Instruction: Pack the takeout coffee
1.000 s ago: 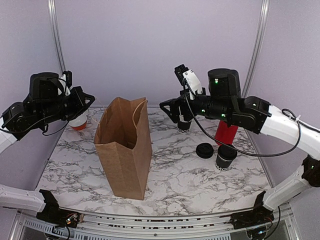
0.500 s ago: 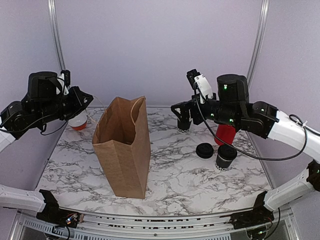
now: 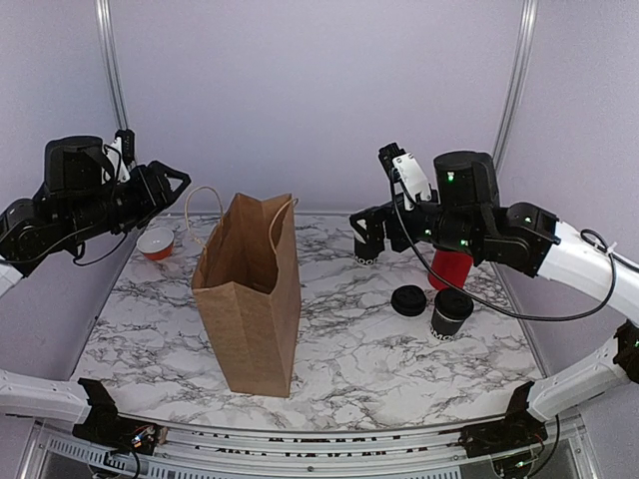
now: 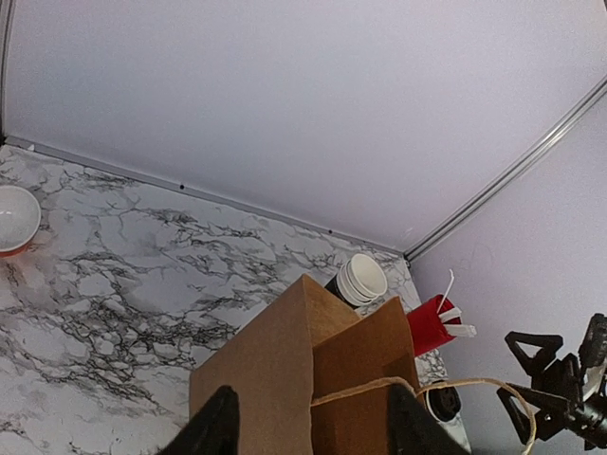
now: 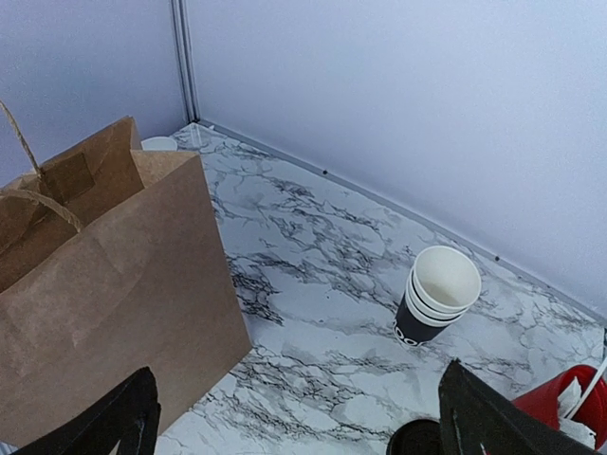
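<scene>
Top view: takeout coffee (image 3: 451,312) sat on the marble table (image 3: 339,369), right side, just nearer than the red holder (image 3: 451,267) and beside the lid pile (image 3: 408,299). Likely light, with thin paper walls that crush and a lid that could pop. Best gripped gently mid-body, kept upright. Paper bag (image 3: 248,299) stood left of centre, mouth open, nothing visible inside. Left gripper (image 3: 172,188) was spread and empty, up left of the bag. Right gripper (image 3: 361,228) was wide and empty by the cup stack (image 3: 366,251).

Left wrist: fingers (image 4: 213,427) apart over the bag rim, pinching nothing. Holder held white sticks. Bowl (image 4: 14,218) looked empty.

Right wrist: jaws wide, nothing between. Top stacked cup was empty. Coffee out of frame.
</scene>
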Controlling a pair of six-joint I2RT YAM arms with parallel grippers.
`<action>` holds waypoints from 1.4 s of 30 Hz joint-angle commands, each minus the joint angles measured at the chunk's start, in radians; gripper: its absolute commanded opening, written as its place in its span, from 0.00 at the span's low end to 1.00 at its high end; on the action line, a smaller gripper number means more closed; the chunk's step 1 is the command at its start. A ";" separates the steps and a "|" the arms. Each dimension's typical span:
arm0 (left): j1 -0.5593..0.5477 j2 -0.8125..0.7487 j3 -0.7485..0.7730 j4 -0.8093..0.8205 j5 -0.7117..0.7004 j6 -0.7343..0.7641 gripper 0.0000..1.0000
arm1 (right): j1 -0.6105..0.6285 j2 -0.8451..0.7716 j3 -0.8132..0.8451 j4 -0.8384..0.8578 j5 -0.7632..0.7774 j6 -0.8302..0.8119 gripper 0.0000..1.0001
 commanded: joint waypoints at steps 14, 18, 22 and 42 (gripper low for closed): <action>0.062 -0.102 -0.046 -0.016 -0.179 0.034 0.99 | -0.135 -0.031 -0.060 -0.199 0.027 0.147 1.00; 0.138 -0.102 -0.088 -0.006 -0.125 0.030 0.99 | -0.152 -0.060 -0.086 -0.283 0.071 0.209 1.00; 0.221 -0.099 -0.153 0.023 -0.029 0.023 0.99 | -0.207 -0.109 -0.140 -0.364 0.074 0.279 1.00; 0.459 -0.117 -0.605 0.311 0.250 0.145 0.99 | -0.449 -0.179 -0.415 -0.359 -0.024 0.310 0.89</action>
